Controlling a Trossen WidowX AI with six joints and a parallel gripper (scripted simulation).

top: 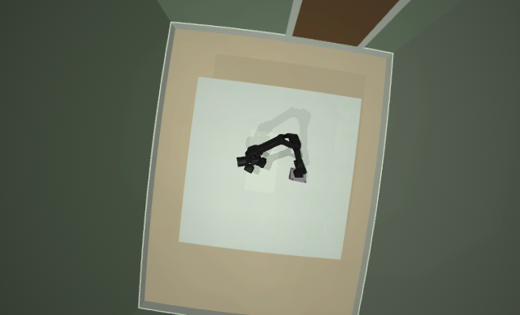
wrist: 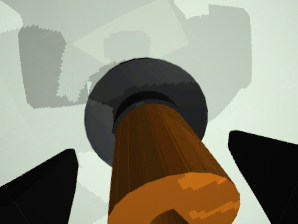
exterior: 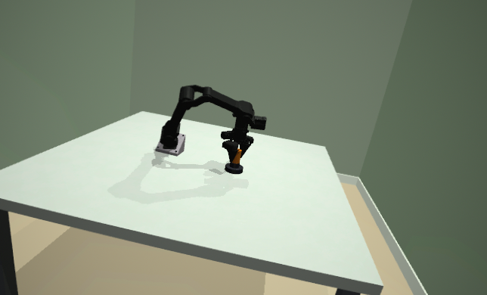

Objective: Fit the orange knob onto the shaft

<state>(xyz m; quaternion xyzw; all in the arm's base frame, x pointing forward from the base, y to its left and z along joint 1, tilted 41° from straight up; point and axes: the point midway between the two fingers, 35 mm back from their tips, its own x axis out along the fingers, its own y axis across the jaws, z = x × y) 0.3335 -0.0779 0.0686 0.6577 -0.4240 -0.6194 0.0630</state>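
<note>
The orange knob (wrist: 166, 183) (exterior: 237, 156) stands upright on the dark round pedestal (wrist: 103, 119) (exterior: 234, 169), its D-shaped hole facing the wrist camera. The shaft is hidden inside the knob. My gripper (wrist: 154, 149) (exterior: 237, 154) is open. Its two black fingers stand apart from the knob on the left and right, with pale table showing in the gaps. In the overhead view the gripper (top: 250, 162) hides the knob and pedestal.
The pale table top (exterior: 284, 212) (top: 263, 218) carries the arm's grey base block (exterior: 171, 145) (top: 297, 174). Green walls stand around and a tan floor lies below.
</note>
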